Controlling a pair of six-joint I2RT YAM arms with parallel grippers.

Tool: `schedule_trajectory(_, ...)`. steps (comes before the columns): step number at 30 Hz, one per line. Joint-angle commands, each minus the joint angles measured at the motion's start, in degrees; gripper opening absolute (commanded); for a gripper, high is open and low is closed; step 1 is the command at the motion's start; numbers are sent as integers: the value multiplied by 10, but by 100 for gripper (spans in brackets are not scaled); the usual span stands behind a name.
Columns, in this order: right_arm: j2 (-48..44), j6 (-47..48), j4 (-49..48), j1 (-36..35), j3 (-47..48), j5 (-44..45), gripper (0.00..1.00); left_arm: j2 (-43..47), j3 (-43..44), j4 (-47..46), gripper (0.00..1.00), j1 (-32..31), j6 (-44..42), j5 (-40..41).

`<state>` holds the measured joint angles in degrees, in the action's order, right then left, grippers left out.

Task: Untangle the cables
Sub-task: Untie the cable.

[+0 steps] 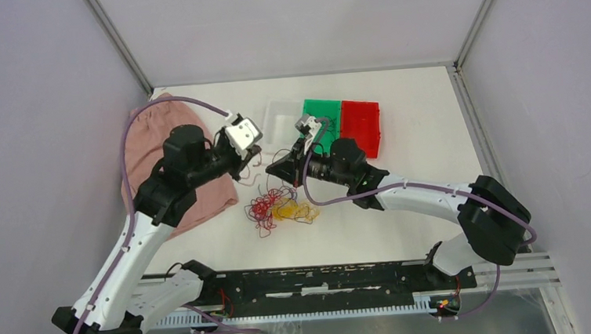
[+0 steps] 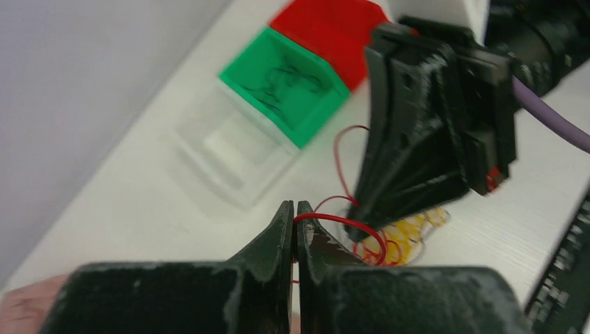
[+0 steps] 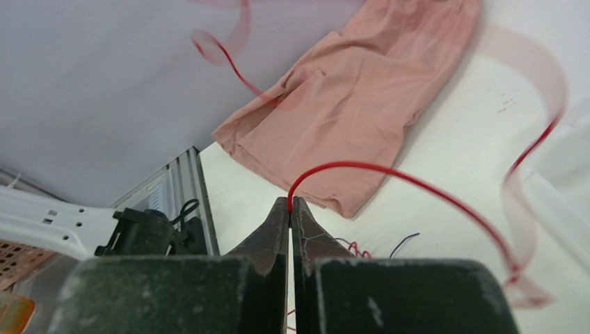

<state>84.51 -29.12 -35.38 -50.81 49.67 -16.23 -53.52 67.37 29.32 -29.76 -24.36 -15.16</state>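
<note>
Along the near edge of the worktop (image 1: 432, 138) ran a black rail (image 1: 324, 279). Just beyond it, about mid-width, the cables (image 1: 278, 207) lay in a loose heap on the white surface. Red loops (image 1: 261, 209) lay on the left, touching a curly yellow-orange clump (image 1: 295, 211) on the right, and a few dark strands (image 1: 277, 190) strayed from the far side of the heap.

Over that far side the two tools came close together without touching. The left tool (image 2: 296, 210) had its jaws pressed together, pinching a red strand (image 2: 348, 224) at the very tips. From there the strand arched toward the right tool and down to the pile. The right tool (image 3: 290, 204) was likewise clamped tight, on a red wire (image 3: 417, 182) that rose from its tips and swept away in a long arc. Whether both pinched the same length could not be told.

Farther back on the left, a pink cloth (image 1: 149, 138) lay crumpled, partly hidden by the left arm. Toward the far edge three containers stood side by side in a row: a clear tray (image 1: 277, 119), a green bin (image 1: 324, 111) with thin dark wire (image 2: 285, 76) inside, and a red bin (image 1: 362, 127).
</note>
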Motion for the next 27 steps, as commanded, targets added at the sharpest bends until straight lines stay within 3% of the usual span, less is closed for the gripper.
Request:
schedule_trajectory(1, -3, -18, -8, -3, -6, -2, 1, 17, -44, 25, 7, -2, 77, -157)
schedule_trajectory(8, -36, -27, -4, -5, -8, 19, 1, 26, -110, 23, 4, -1, 86, -192)
schedule_trajectory(14, -53, -65, -18, -6, -10, 17, 1, 47, -172, -55, 5, -2, 155, -161)
schedule_trajectory(21, -66, -90, -35, -16, -15, 9, 1, 67, -216, -154, 18, 0, 234, -90)
schedule_trajectory(27, -68, -101, -43, -24, -13, 7, 1, 67, -221, -183, 22, 1, 275, -146)
